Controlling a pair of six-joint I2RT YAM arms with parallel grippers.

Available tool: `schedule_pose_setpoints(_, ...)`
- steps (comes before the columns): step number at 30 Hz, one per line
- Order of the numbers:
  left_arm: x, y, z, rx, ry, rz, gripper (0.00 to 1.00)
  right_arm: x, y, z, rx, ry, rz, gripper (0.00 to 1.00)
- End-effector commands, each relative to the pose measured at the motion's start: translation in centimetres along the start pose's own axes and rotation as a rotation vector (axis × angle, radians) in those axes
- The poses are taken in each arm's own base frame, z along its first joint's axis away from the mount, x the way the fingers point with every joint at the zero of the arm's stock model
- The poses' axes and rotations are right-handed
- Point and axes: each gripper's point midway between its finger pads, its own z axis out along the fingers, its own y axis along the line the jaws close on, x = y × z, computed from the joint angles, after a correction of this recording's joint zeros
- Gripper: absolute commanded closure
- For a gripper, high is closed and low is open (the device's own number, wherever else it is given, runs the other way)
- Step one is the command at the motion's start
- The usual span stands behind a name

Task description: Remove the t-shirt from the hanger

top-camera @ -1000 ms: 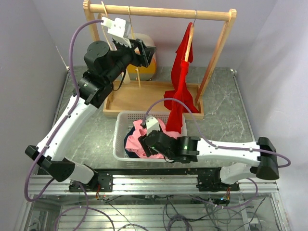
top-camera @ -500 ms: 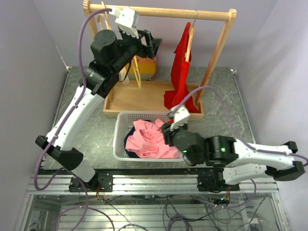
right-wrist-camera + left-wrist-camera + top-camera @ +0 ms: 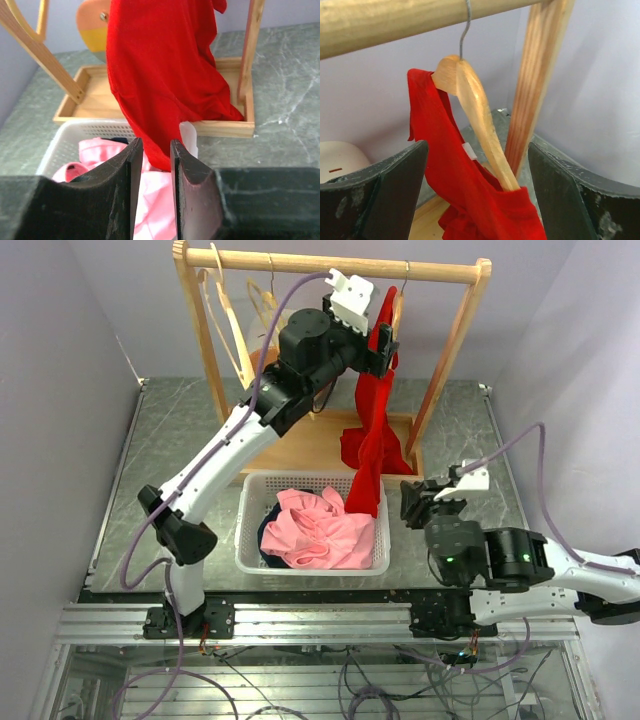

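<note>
Left tool (image 3: 476, 172) is hovering spread wide before the hanger (image 3: 475, 100) with the t-shirt (image 3: 165, 75) at 12 o'clock; right tool (image 3: 156, 150) is sitting nearly pressed together, pinching nothing, at 4 o'clock.

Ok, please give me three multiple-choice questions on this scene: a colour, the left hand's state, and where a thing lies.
1. What colour is the t-shirt on the hanger? A blue; B red; C green.
2. How is the left hand? A shut on the hanger; B shut on the t-shirt; C open, holding nothing.
3. Where does the pink cloth lie? A on the hanger; B in the left hand; C in the white basket.
Answers: 1 B, its fabric is red; 2 C, its jaws stand wide apart, closed on nothing; 3 C, it is piled inside the basket.
</note>
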Motion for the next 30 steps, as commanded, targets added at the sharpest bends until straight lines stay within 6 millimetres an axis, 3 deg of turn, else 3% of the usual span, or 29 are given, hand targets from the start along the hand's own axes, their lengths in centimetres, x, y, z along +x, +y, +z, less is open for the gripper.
schedule_pose_setpoints(1,-1.5,2.2,1.5,-0.144,-0.085,0.001,0.09,1.7,-1.3,0.1,0.079,0.017,-0.020,0.71)
schedule_pose_setpoints(6,-0.3,1.6,3.2,-0.141,-0.083,-0.019,0.07,3.1,-1.4,0.2,0.095,0.037,-0.029,0.70)
schedule_pose_setpoints(15,0.3,0.5,4.8,-0.141,-0.111,-0.035,0.10,3.9,-1.5,0.0,0.060,0.053,0.004,0.70)
schedule_pose_setpoints(18,1.2,0.6,5.3,-0.155,-0.103,-0.029,0.20,4.1,-1.3,0.0,0.044,0.061,0.020,0.70)
schedule_pose_setpoints(22,2.3,0.7,5.8,-0.169,-0.096,-0.028,0.45,4.5,-0.8,0.1,0.030,0.067,0.014,0.69)
schedule_pose_setpoints(30,3.4,1.4,6.1,-0.205,-0.078,-0.001,0.49,4.7,0.0,0.3,0.026,0.071,-0.011,0.69)
